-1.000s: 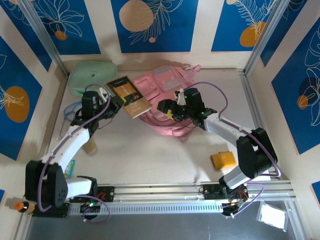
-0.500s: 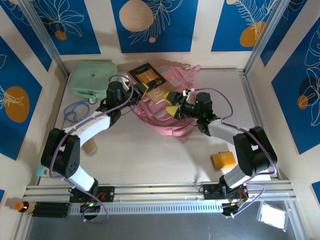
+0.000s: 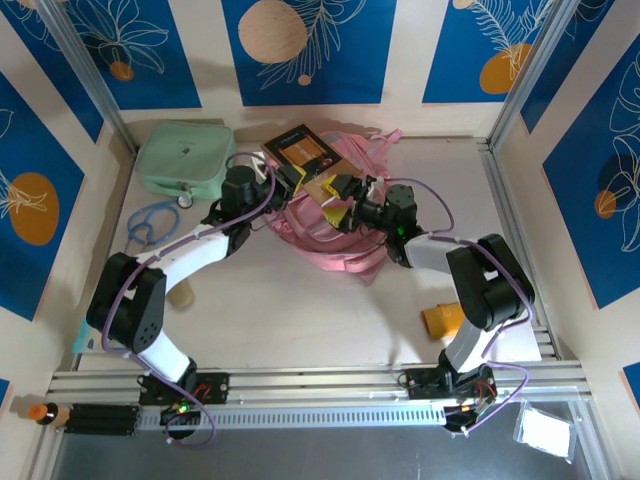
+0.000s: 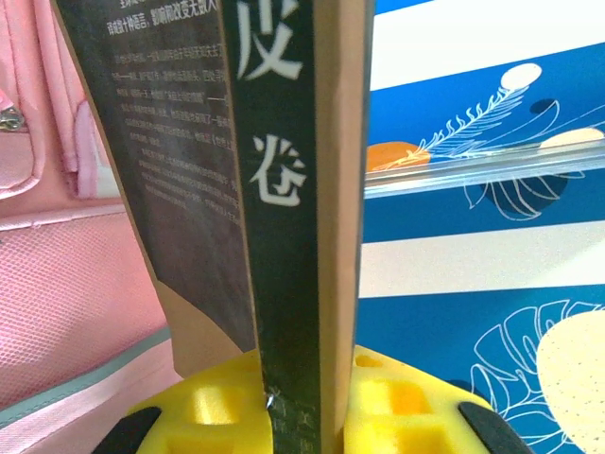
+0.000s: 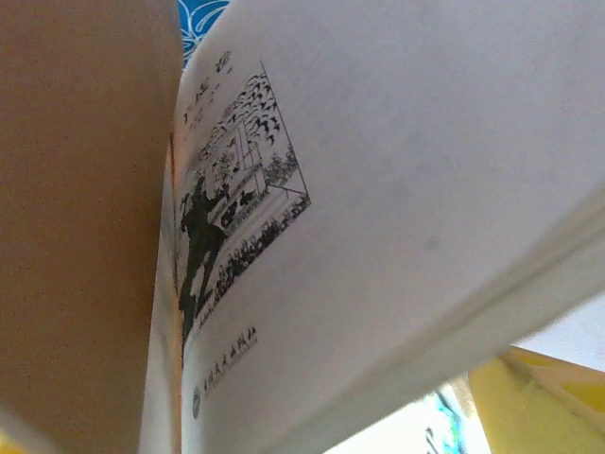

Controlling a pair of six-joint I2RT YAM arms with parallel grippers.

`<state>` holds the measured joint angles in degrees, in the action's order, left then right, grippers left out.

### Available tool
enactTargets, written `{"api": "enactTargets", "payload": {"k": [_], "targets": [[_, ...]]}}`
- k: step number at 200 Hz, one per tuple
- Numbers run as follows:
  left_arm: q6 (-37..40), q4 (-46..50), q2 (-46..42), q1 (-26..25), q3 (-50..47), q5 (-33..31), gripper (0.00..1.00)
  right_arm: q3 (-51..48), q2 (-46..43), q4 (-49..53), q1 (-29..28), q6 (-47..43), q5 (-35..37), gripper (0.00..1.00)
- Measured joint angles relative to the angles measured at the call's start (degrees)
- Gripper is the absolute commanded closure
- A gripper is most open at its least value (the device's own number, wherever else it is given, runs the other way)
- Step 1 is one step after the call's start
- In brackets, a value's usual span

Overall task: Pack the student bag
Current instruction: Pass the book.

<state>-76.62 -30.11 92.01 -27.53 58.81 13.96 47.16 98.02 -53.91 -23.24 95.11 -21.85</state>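
The student bag (image 3: pixel 335 245) is a pink backpack lying flat at the middle of the table; its pink mesh and fabric show in the left wrist view (image 4: pixel 57 284). A brown and dark book (image 3: pixel 305 158) is held over the bag's far left part. My left gripper (image 3: pixel 285 180) is shut on it, with the yellow pads (image 4: pixel 217 407) pressed on either side of the spine (image 4: pixel 284 189). My right gripper (image 3: pixel 345 190) stands open at the book's right edge. The book's cover and printed page (image 5: pixel 378 189) hang close before its camera, with one yellow finger (image 5: pixel 539 397) below.
A mint-green case (image 3: pixel 185 155) lies at the back left, with a blue looped item (image 3: pixel 150 220) in front of it. An orange block (image 3: pixel 445 320) sits at the front right. A wooden cylinder (image 3: pixel 180 293) stands by the left arm. Walls close in on three sides.
My left gripper has carried the book right and farther back, from beside the bag to over its far part. My right gripper has moved farther back, to the book's edge.
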Motion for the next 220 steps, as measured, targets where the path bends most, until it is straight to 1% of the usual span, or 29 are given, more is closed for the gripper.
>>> {"api": "enactTargets", "payload": {"k": [21,47,134,155,164,172,180,191,201,216,220], "targets": [[-0.96,-1.33,0.0,-0.13,-0.68,-0.98,1.0,0.52,0.48,-1.18,-0.04,1.57,1.4,0.16],[-1.75,-2.12,-0.07,-0.2,-2.03,-1.75,1.0,0.59,0.83,-1.7,0.02,2.95,3.26,0.23],[-3.08,-2.49,-1.55,-0.26,-5.18,-3.89,1.0,1.29,2.73,-4.24,0.85,5.75,4.5,0.49],[-3.28,-2.47,-1.95,-0.26,-5.35,-4.0,1.0,1.29,2.73,-3.96,0.94,5.51,4.28,0.6],[-3.28,-2.45,-2.12,-0.26,-5.42,-3.98,1.0,1.29,2.73,-3.54,1.01,5.09,3.96,0.66],[-3.34,-2.4,-2.36,-0.26,-5.6,-3.98,1.0,1.42,2.73,-3.02,1.07,4.42,3.56,0.74],[-3.39,-2.21,-2.62,-0.26,-5.79,-4.04,0.94,1.64,2.73,-2.34,1.16,4.09,3.26,0.81],[-3.19,-1.46,-2.91,-0.26,-6.01,-4.39,0.83,2.12,2.71,-1.16,1.27,3.26,2.75,0.85],[-2.71,-0.28,-3.13,-0.26,-6.08,-4.66,0.71,2.67,2.45,0.46,1.4,2.16,2.19,0.91],[-0.72,2.6,-3.98,-0.33,-6.08,-4.46,0.52,2.82,0.98,3.93,1.66,-0.42,2.14,0.94],[0.98,3.76,-4.35,-0.39,-6.08,-4.17,0.48,2.84,0.31,5.38,1.88,-1.33,2.21,0.95]]}}
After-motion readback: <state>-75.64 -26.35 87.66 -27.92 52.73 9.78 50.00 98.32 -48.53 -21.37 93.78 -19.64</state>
